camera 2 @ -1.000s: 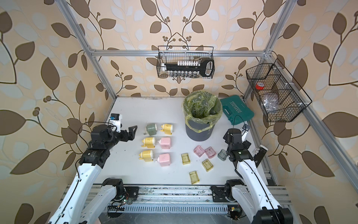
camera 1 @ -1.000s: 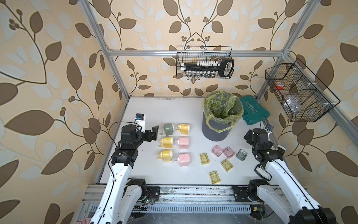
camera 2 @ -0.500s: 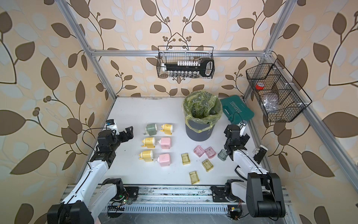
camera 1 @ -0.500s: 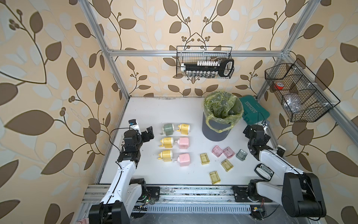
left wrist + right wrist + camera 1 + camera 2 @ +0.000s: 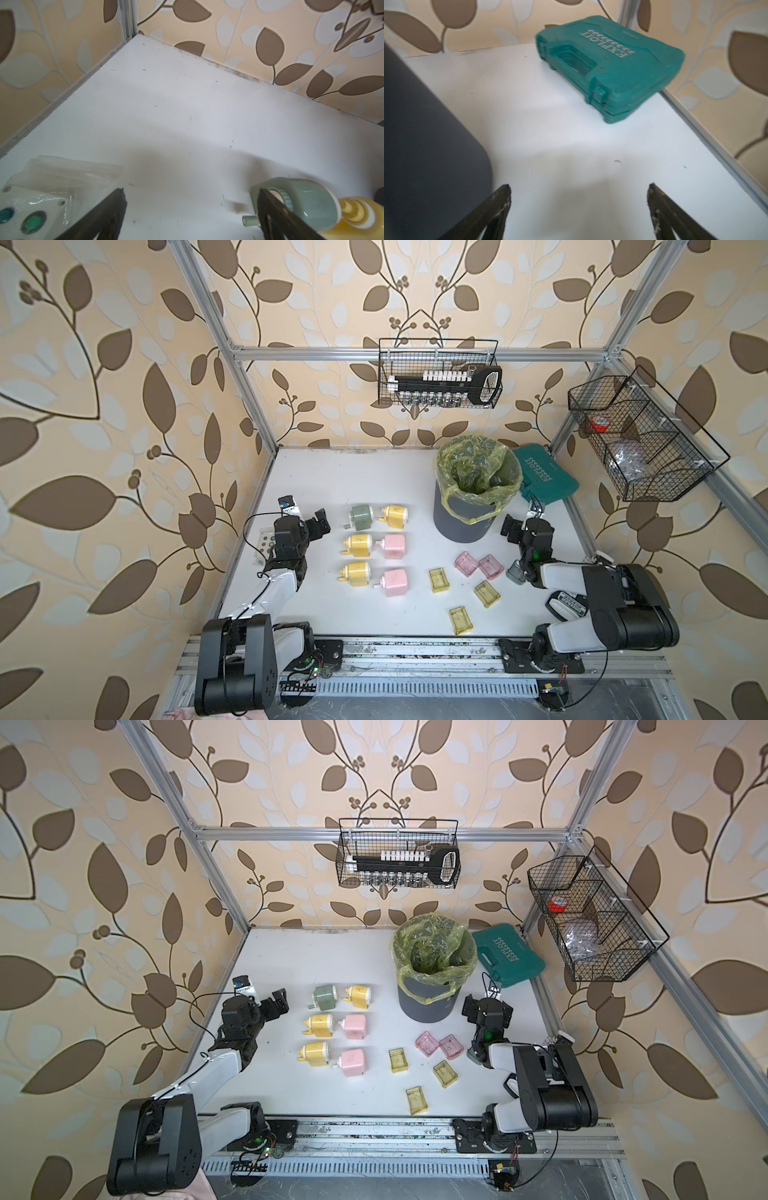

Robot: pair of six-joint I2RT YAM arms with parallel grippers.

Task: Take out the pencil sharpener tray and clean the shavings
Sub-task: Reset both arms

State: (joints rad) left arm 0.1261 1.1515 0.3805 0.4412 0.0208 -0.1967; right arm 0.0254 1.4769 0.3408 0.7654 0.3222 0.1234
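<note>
Several pencil sharpeners stand in two columns left of centre, among them a green one (image 5: 361,516) (image 5: 301,199), a yellow one (image 5: 359,544) and a pink one (image 5: 395,580). Several translucent trays lie loose to their right: pink (image 5: 466,563), yellow (image 5: 438,580) and a grey-green one (image 5: 515,572) beside my right arm. I make out no shavings in them. My left gripper (image 5: 320,522) (image 5: 191,191) is open and empty, just left of the green sharpener. My right gripper (image 5: 509,526) (image 5: 579,187) is open and empty beside the bin.
A grey bin (image 5: 469,522) with a yellow-green liner stands at the back right. A teal case (image 5: 546,479) (image 5: 612,62) lies to the right of it. A clear bag holding a white box (image 5: 266,545) lies by the left edge. Wire baskets (image 5: 440,373) hang on the walls.
Both arms have folded down, their elbows sinking toward the front rail. The grippers stay open near the same places; the right one has shifted slightly left, toward the bin.
</note>
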